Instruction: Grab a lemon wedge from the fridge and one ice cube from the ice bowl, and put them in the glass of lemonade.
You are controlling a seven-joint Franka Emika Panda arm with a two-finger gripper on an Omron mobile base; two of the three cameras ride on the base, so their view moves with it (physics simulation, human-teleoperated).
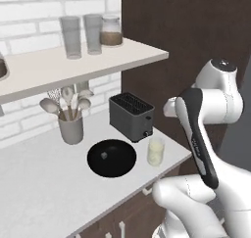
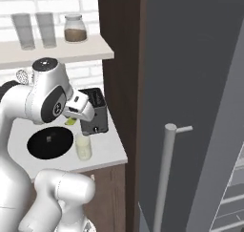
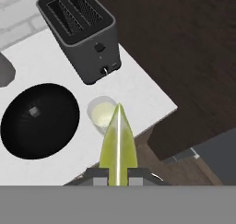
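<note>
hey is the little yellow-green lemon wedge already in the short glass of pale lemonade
No, the yellow-green lemon wedge is pinched in the gripper, above the counter beside the short glass of pale lemonade.

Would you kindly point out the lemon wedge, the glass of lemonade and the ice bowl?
lemon wedge (image 3: 118,147), hand view, on its green middle ridge.
glass of lemonade (image 1: 156,152), left base view, on its pale side.
ice bowl (image 1: 117,159), left base view, on its black inner floor.

- A dark grey two-slot metal toaster (image 1: 131,116) is set near the white counter's (image 1: 34,183) right edge.
- A grey utensil cup (image 1: 71,129) is placed toward its back.
- Two clear grey glasses (image 1: 71,36) and a brown-filled jar (image 1: 111,31) are lined along the white shelf (image 1: 44,68).
</note>
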